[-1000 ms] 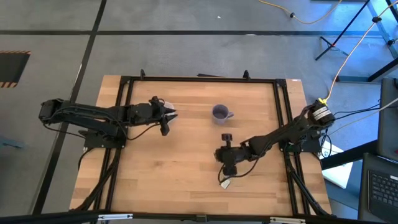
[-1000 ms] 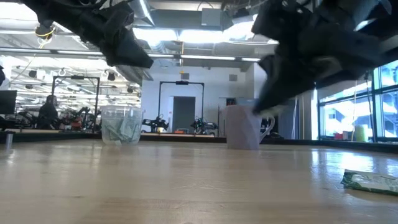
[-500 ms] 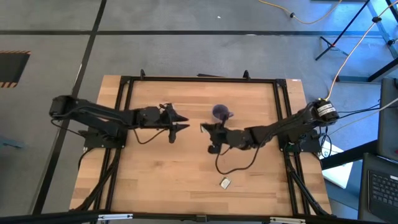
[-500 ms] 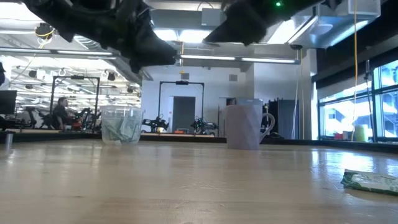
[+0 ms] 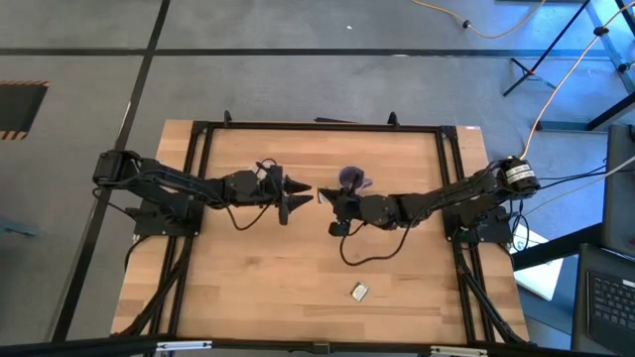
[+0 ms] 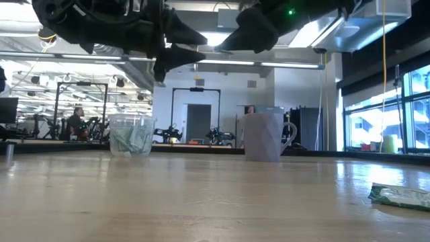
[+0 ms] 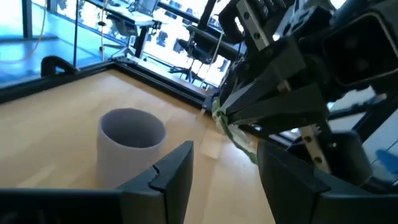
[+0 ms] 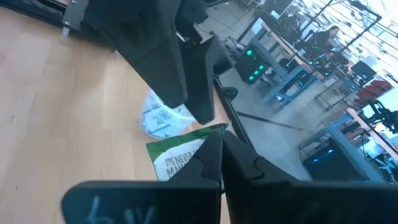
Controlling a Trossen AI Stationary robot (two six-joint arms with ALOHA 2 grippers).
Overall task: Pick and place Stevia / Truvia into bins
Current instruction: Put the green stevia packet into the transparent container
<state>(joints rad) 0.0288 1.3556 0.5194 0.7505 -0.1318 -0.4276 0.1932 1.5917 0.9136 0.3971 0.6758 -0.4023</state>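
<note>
The table is pale wood with a visible grain and a smooth, faintly sheened top; its frame looks like black metal; the cup is clear, glossy plastic; the mug is matt purple-grey; the packet is printed green-and-white paper, slightly creased; both grippers' fingers look like matt black plastic.

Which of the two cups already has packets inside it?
The clear plastic cup: green and white packets show through its wall. The purple-grey mug is opaque with a side handle, and the left wrist view shows none inside.
</note>
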